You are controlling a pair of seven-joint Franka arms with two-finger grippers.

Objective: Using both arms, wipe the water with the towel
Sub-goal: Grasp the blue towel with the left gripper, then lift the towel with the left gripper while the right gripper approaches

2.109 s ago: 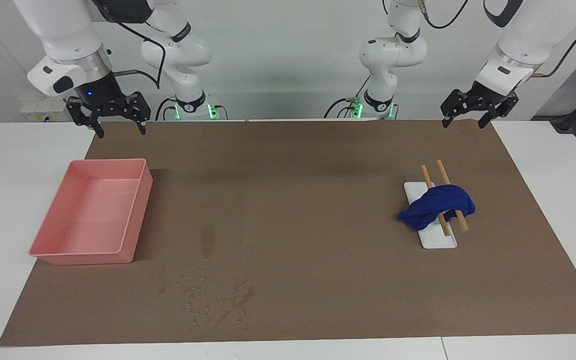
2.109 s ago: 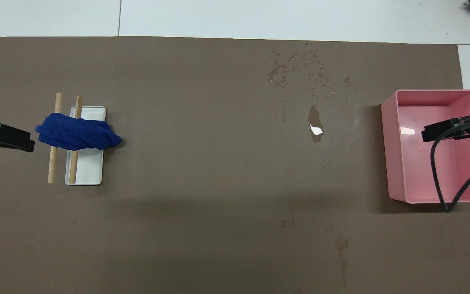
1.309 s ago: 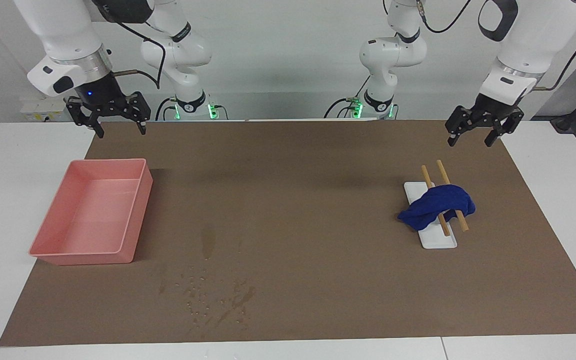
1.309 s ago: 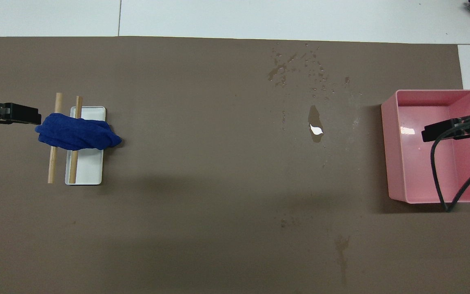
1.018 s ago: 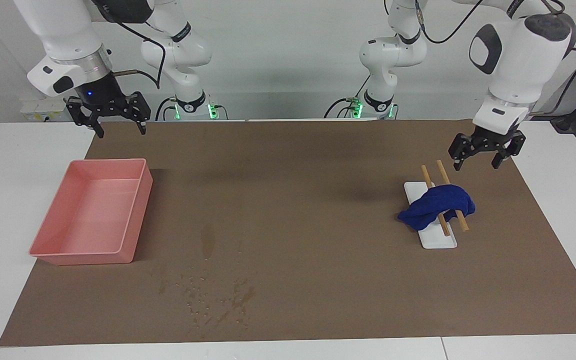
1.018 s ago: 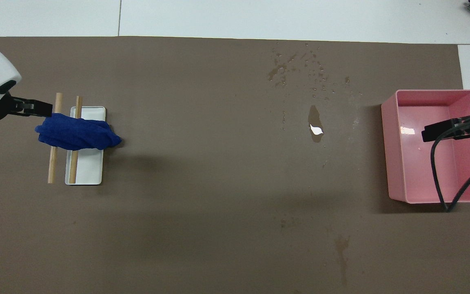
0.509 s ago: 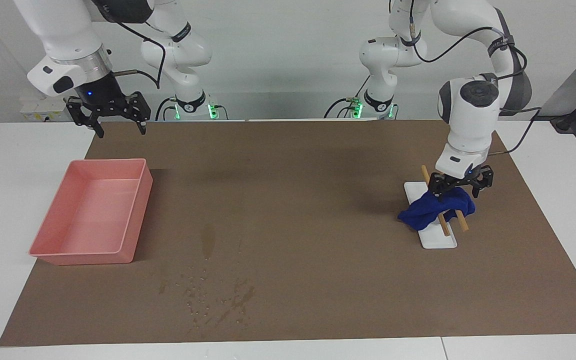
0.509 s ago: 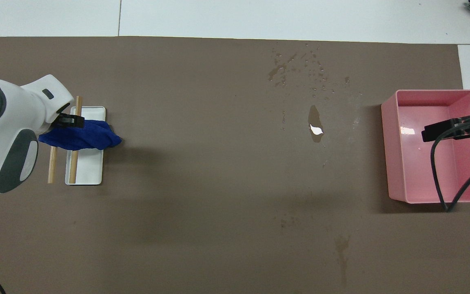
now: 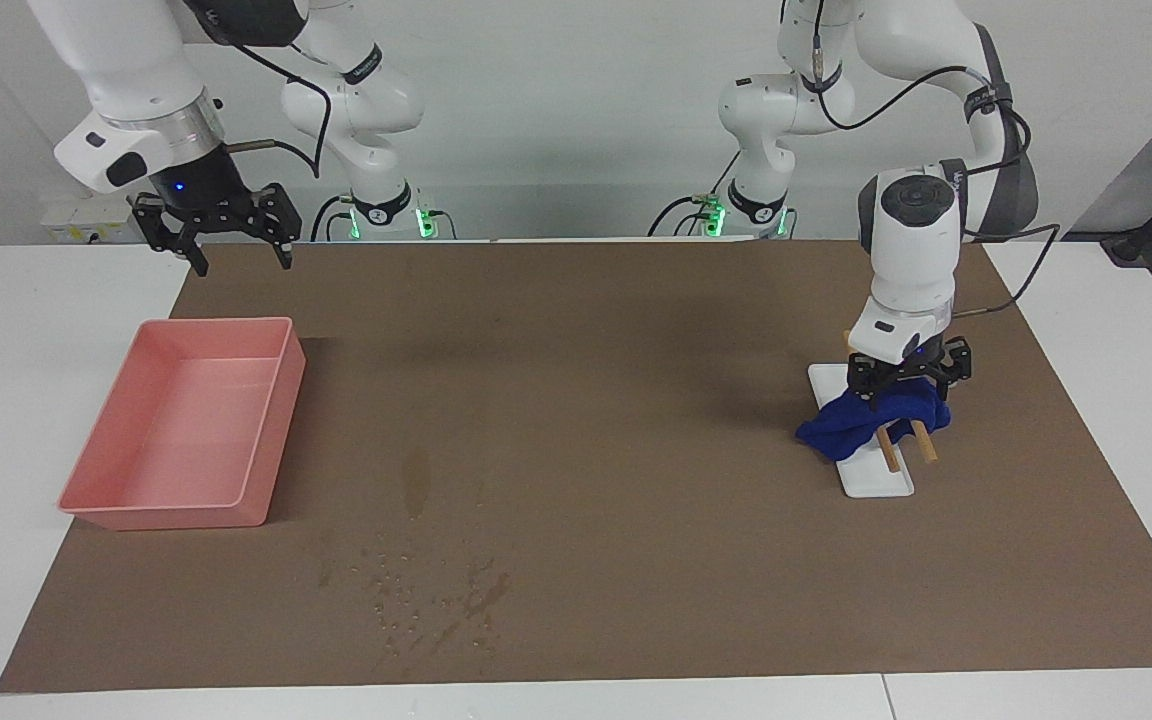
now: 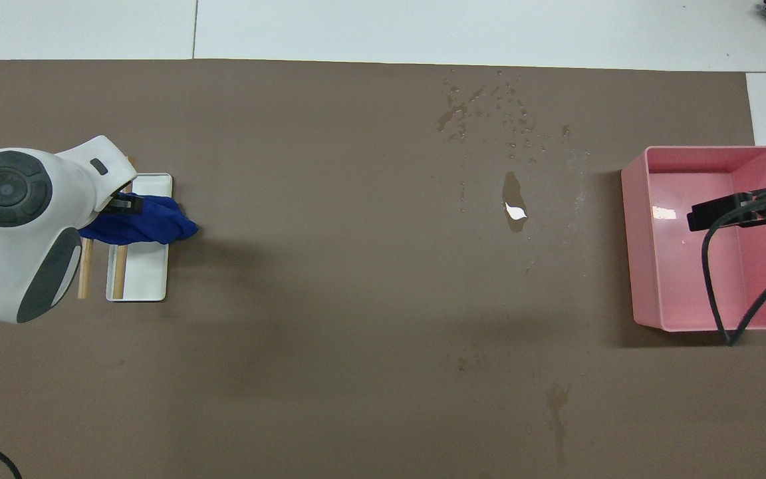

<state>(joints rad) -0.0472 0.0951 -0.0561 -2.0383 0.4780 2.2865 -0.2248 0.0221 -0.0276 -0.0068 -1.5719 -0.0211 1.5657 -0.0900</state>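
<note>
The blue towel [image 9: 858,421] lies draped over two wooden sticks [image 9: 926,446] on a small white tray [image 9: 882,481] at the left arm's end of the table. My left gripper [image 9: 904,386] is low on the towel's top, its fingers spread open on either side of the cloth. In the overhead view the left wrist covers part of the towel [image 10: 151,226]; one finger [image 10: 125,203] shows. My right gripper [image 9: 234,256] is open and waits in the air by the pink tray [image 9: 277,420]. Spilled water [image 9: 441,600] lies on the brown mat [image 9: 586,350].
The pink tray [image 10: 636,253] stands at the right arm's end of the table, with the right gripper [image 10: 722,214] over it in the overhead view. A puddle [image 10: 514,207] and several droplets [image 10: 483,110] lie farther from the robots. The white tabletop [image 9: 1116,400] borders the mat.
My left arm has swung from the table's edge over the white tray and come down onto the towel, fingers still open. The right arm and the towel have not moved.
</note>
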